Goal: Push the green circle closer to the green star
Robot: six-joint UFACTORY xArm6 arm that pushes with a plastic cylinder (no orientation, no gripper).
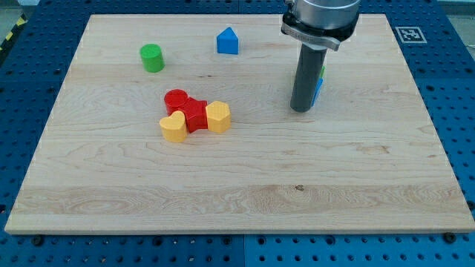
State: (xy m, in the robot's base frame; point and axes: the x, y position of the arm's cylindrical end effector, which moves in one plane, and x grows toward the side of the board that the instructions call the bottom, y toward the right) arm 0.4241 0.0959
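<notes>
My tip (pixel 300 110) is a bare rod end with nothing to open or hold, resting on the wooden board (pixel 356 185) right of centre. Just behind it, mostly hidden, sit a blue block (pixel 318 90) and a green sliver (pixel 322 72), shapes unclear. The smooth green circle (pixel 151 58) stands far left, with open wood between. A blue house-shaped block (pixel 228 41) sits at the far edge.

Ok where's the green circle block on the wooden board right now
The green circle block sits near the top-left of the wooden board, left of the blue house-shaped block and above the red and yellow cluster, far from my tip.
</notes>
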